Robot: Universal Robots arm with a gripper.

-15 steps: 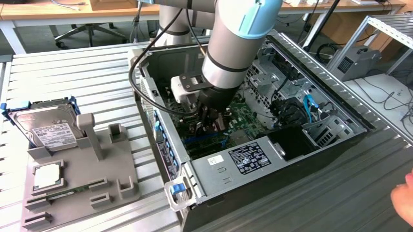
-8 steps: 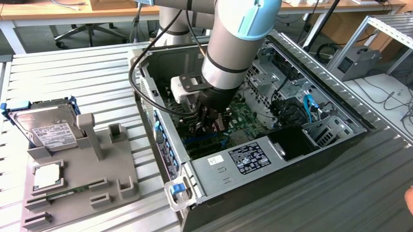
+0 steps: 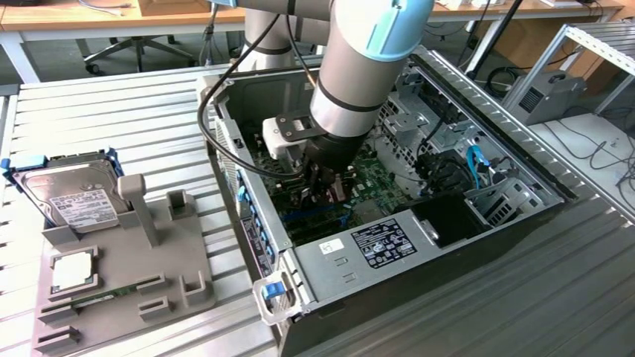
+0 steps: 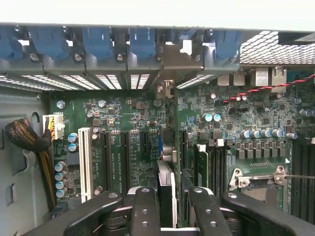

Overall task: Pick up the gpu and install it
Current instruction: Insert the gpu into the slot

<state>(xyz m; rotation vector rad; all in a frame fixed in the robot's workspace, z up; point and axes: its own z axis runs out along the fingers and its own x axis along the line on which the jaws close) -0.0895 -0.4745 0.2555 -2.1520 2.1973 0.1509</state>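
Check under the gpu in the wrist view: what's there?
The gpu stands on edge between the gripper fingers, over the green motherboard and its black slots. The slot directly beneath is covered by the card and fingers.

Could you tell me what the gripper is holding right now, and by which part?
The gripper holds the gpu by its upper edge, card on edge above the motherboard.

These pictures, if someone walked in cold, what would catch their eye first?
Probably the big grey arm plunging into the open computer case at the middle of the exterior view, its gripper clamped on the gpu standing on edge over the green motherboard. Next, the silver hard drive on the grey parts holder at the exterior view's left.
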